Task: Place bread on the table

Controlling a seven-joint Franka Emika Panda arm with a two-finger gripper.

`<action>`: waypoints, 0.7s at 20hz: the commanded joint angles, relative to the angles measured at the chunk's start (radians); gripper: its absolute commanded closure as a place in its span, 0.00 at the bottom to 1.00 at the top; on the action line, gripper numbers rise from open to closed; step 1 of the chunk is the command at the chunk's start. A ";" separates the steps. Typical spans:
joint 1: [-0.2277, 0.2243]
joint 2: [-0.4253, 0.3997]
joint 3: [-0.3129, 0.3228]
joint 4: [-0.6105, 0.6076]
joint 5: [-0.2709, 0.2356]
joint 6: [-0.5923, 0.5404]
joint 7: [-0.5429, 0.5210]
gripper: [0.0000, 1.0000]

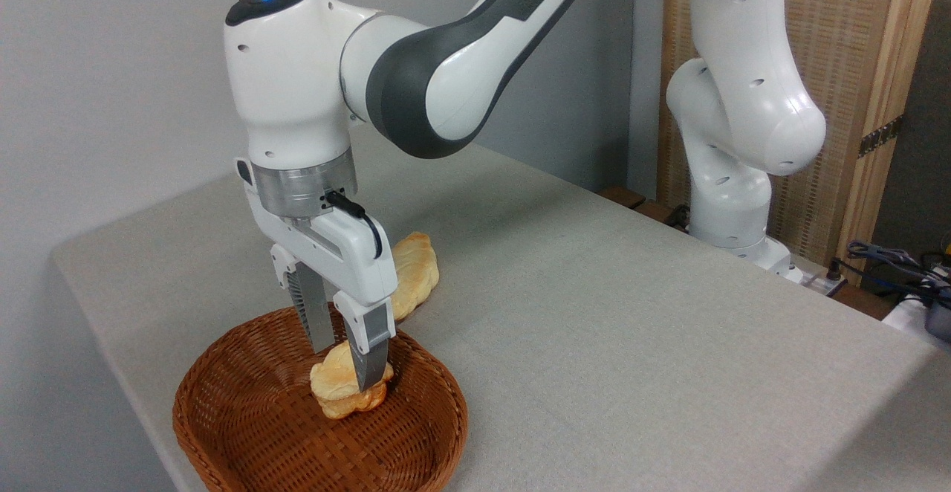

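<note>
Loaf (413, 273) just behind basket (245, 425)

Table (631, 343): cloth surface lay bare across the centre and right, free for passage; basket (245, 432) occupied the near left corner, its raised rim ringing the bread (334, 392); gripper (343, 367) stood down inside, fingers straddling the bun; oblong loaf (416, 273) lay just behind the basket; arm base (732, 202) blocked the far right edge
</note>
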State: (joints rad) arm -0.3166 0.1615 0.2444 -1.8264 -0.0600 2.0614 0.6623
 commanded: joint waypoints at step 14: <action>-0.019 0.047 -0.014 -0.002 0.072 0.016 0.010 0.39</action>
State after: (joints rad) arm -0.3311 0.2049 0.2351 -1.8265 -0.0060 2.0615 0.6635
